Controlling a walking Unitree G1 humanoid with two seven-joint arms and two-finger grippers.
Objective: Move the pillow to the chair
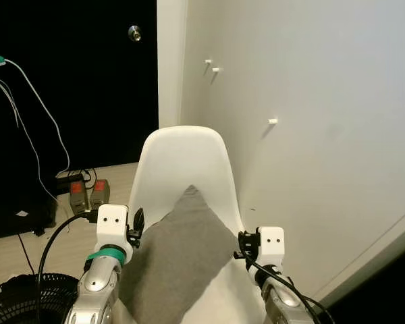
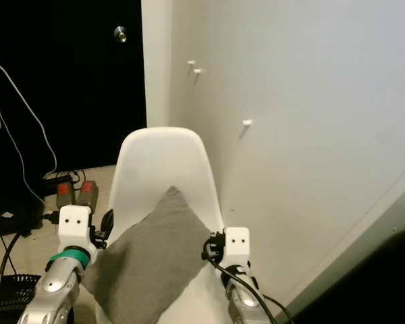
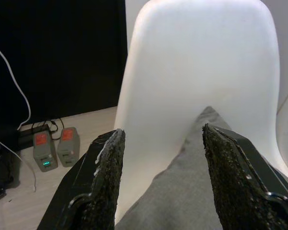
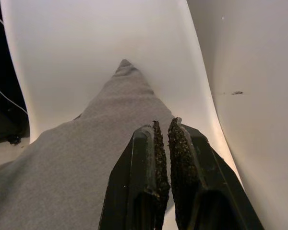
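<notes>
A grey pillow (image 1: 179, 260) lies on the seat of a white shell chair (image 1: 185, 155), one corner pointing up against the backrest. My left gripper (image 3: 163, 139) is at the pillow's left edge and stands open, its fingers spread over the grey fabric without closing on it. My right gripper (image 4: 164, 127) is at the pillow's right edge, by the chair's right rim. Its two fingers are pressed almost together, and I see nothing between them. Both wrists show low in the head views, one on each side of the pillow.
A white wall (image 1: 310, 135) with small pegs stands close on the chair's right. Left of the chair is a dark doorway with a knob (image 1: 134, 32). Two grey battery chargers (image 1: 88, 194) and cables lie on the floor. A black mesh basket sits at the lower left.
</notes>
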